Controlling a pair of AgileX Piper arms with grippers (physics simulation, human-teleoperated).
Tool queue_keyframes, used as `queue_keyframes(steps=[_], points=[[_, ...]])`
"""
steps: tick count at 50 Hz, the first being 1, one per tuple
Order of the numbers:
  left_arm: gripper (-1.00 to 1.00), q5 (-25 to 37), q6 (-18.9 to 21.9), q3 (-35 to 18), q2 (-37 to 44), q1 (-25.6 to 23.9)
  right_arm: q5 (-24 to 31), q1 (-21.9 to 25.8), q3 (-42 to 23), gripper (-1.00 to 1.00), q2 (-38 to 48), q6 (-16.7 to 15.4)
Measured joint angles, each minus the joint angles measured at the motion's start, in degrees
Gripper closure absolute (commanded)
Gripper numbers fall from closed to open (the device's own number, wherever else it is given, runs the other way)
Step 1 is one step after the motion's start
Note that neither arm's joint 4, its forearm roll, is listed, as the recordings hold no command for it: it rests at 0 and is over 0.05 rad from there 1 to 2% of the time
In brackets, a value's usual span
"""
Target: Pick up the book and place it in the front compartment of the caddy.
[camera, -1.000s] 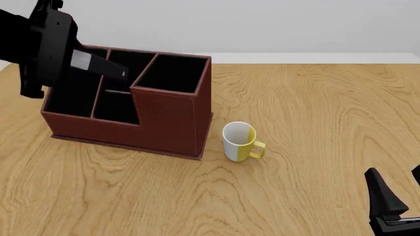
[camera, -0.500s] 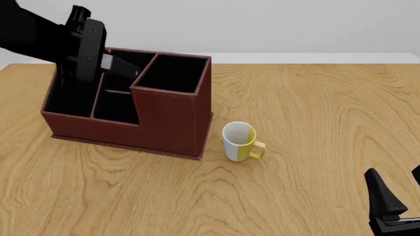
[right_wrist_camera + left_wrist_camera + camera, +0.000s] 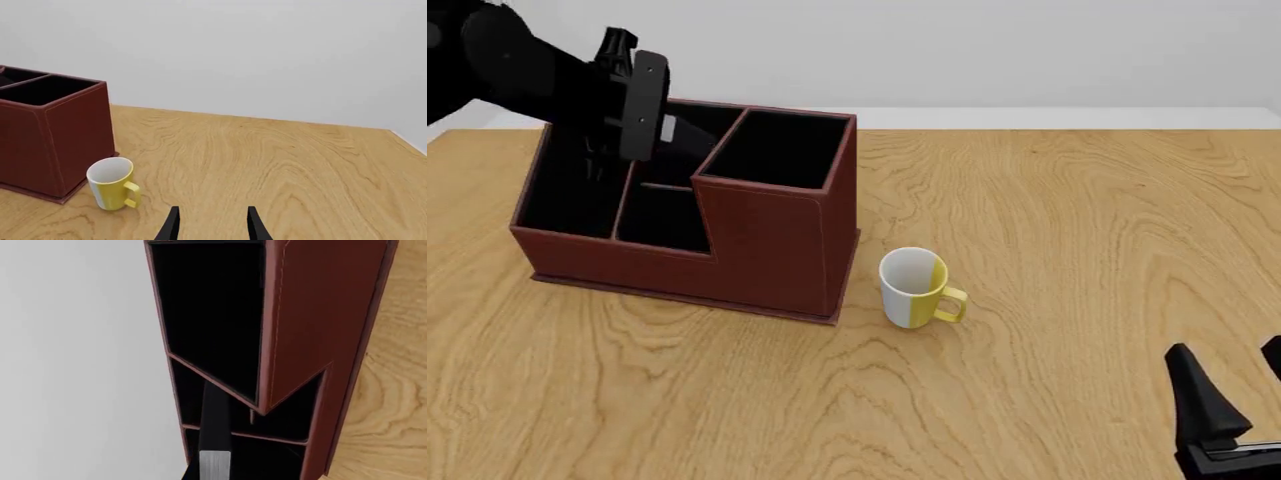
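The black book [image 3: 681, 136] is clamped in my left gripper [image 3: 645, 118], which is shut on it and holds it tilted over the rear compartments of the red-brown caddy [image 3: 767, 240]. In the left wrist view the book [image 3: 215, 440] shows as a black slab with a pale page edge, its far end reaching down into the caddy [image 3: 313, 315] by a divider. The low front compartments [image 3: 665, 218] look dark; I cannot tell what is in them. My right gripper [image 3: 1230, 420] is open and empty, low over the table at the near right; its fingers [image 3: 172, 225] stand apart.
A white-and-yellow mug [image 3: 914, 288] stands upright just right of the caddy's front corner, handle to the right; it also shows in the right wrist view [image 3: 112, 182]. The wooden table [image 3: 1068, 230] runs to a white back wall.
My left arm has swung right and turned, carrying the book from the caddy's left edge to over its rear compartments. The right arm, the mug and the caddy have not moved.
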Motion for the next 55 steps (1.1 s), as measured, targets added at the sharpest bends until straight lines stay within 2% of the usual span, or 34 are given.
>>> queue_keyframes(steps=[28,29,55], points=[[1.0,-3.5,-1.0,-2.7,7.1,0.9,-1.5,0.7,0.0,-1.0,1.8,-0.4],[-1.0,-3.7,-1.0,-2.8,7.4,0.9,-1.6,0.7,0.0,-1.0,1.9,-0.4],[-1.0,-6.5,0.4,-7.2,11.8,1.3,-1.8,1.1,0.0,-1.0,2.2,0.0]])
